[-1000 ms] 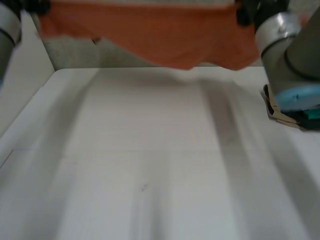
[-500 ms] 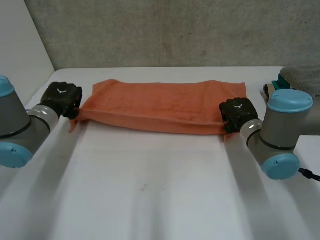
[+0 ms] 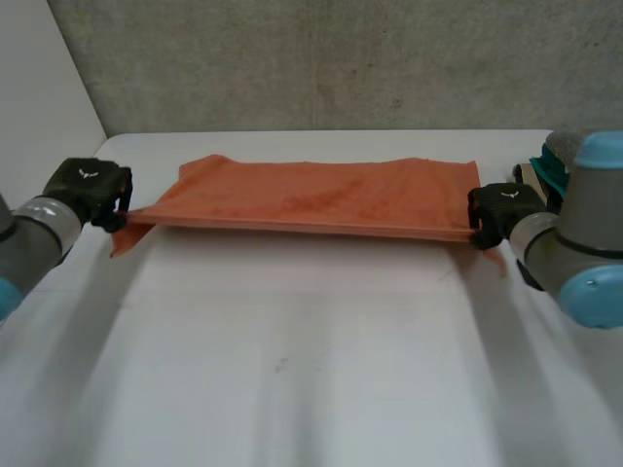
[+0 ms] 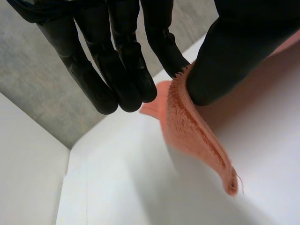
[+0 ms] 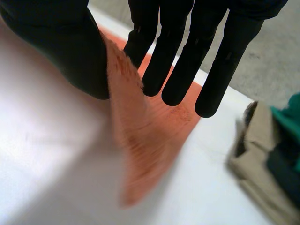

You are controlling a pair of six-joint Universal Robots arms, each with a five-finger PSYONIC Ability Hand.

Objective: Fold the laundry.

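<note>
Both hands have drawn apart; your head view shows the orange towel stretched over the far side of the table between left hand and right hand. Your left wrist view shows thumb and finger pinching its left end. The right wrist view shows the same pinch on its right end.

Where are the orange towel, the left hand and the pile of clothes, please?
orange towel [image 3: 311, 202]: head view, middle of its top surface.
left hand [image 3: 86, 187]: head view, back of the hand.
pile of clothes [image 5: 258, 140]: right wrist view, its beige garment.
</note>
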